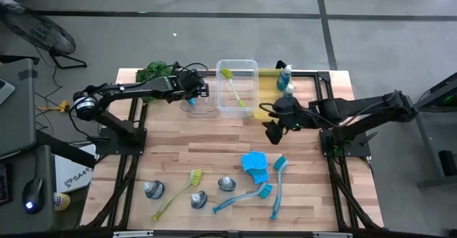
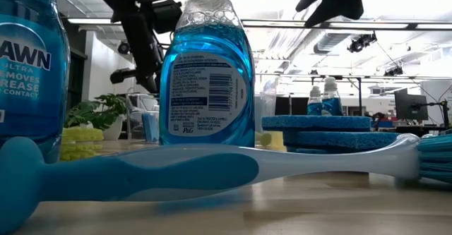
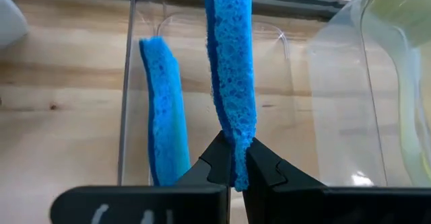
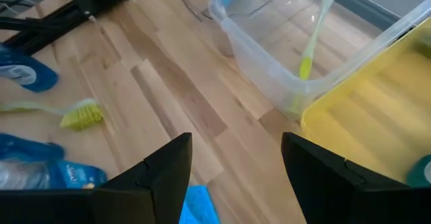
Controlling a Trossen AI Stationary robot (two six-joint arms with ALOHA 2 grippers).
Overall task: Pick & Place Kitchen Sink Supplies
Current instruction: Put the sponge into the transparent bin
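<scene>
My left gripper (image 3: pixel 234 163) is shut on a blue sponge (image 3: pixel 232 62) at the table's far left of centre, over a small clear container (image 3: pixel 128 83). A second blue sponge (image 3: pixel 165 116) stands on edge inside that container. My right gripper (image 1: pixel 273 129) hangs open and empty above the table's middle, beside the clear bin (image 4: pixel 269 76), with nothing between its fingers (image 4: pixel 161 170). Near the front edge lie more blue sponges (image 1: pixel 253 165), blue brushes (image 1: pixel 243 197), a yellow-green brush (image 1: pixel 178 191) and small bottles (image 1: pixel 152 189). My left gripper pinches one narrow end of the sponge (image 3: pixel 237 150) between its two fingertips. The fingers slant down from the table's left side. The sponge sticks out edge-on beyond the fingertips, along their line, toward the small container; its far end runs out of view.
A large clear bin (image 1: pixel 237 88) holds a yellow-green brush (image 4: pixel 313 35). The yellow bin (image 1: pixel 271 88) to its right holds blue bottles (image 1: pixel 287 77). A green leafy plant (image 1: pixel 156 71) sits at the far left. Bare wood lies between the bins and the front items.
</scene>
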